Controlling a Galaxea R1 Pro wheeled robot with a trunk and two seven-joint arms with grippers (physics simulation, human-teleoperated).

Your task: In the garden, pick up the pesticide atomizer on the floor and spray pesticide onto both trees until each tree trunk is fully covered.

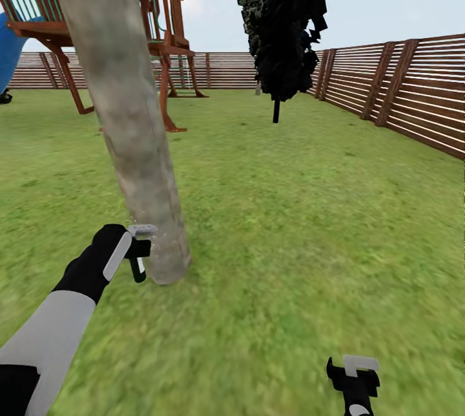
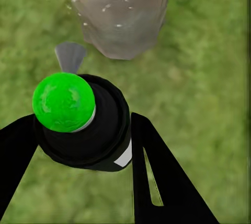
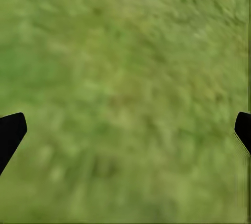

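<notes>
Left gripper (image 2: 83, 145) clamps the atomizer (image 2: 78, 117) (light, rigid, likely slick) round its body; tree trunk (image 2: 123, 12) at twelve o'clock; right gripper (image 3: 125, 130) spread empty.

Fenced garden lawn (image 1: 290, 209) with playset (image 1: 161, 15)

tree trunk (image 1: 132, 145) stood left of centre on lawn (image 1: 290, 209) | playset (image 1: 161, 35) behind trunk | fence (image 1: 400, 90) ran along right and far side | sprayer (image 2: 78, 117) just beside trunk base
</notes>
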